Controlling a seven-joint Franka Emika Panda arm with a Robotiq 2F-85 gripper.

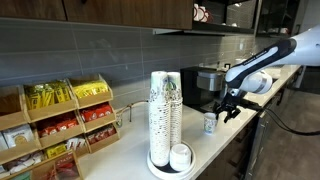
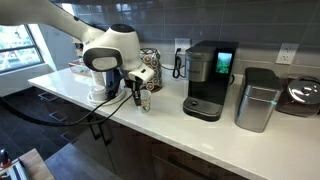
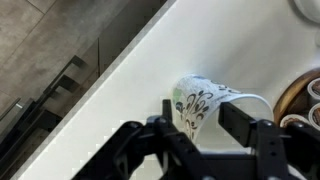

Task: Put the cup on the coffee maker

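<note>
Cup (image 3: 203, 100) stands upright on the white tabletop (image 3: 235, 40): tapered paper wall, matte white with a dark swirling print and a thin rolled rim. In the wrist view it sits right of centre frame, and the gripper (image 3: 200, 113) comes in from 6 o'clock. The jaws are half open and closing, two blocky black fingers (image 3: 243, 122) with one outside the cup's wall and the other over its open mouth. No clamping is visible, and I cannot tell whether either finger touches the paper. In an exterior view the cup (image 1: 210, 122) is just beside the gripper (image 1: 227, 110), at its 8 o'clock, near the front edge of the smooth tabletop (image 1: 125, 150). The coffee maker (image 1: 208, 84) lies at the cup's 12 o'clock, further back against the grey tiled wall. Tall stacks of white cups (image 1: 165, 108) with ribbed, layered rims stand well apart at the cup's 9 o'clock. In an exterior view the cup (image 2: 146, 101) is under the gripper (image 2: 138, 94), which hangs from a rounded glossy white wrist. The coffee maker (image 2: 208, 80) is boxy, with a black shell, a silver top and a front recess. It sits at the cup's 3 o'clock, near but not touching. A brushed-silver appliance (image 2: 258, 100) with a rectangular body stands just beside the coffee maker, at its 3 o'clock. The cup is on the tabletop — not on the coffee maker.
</note>
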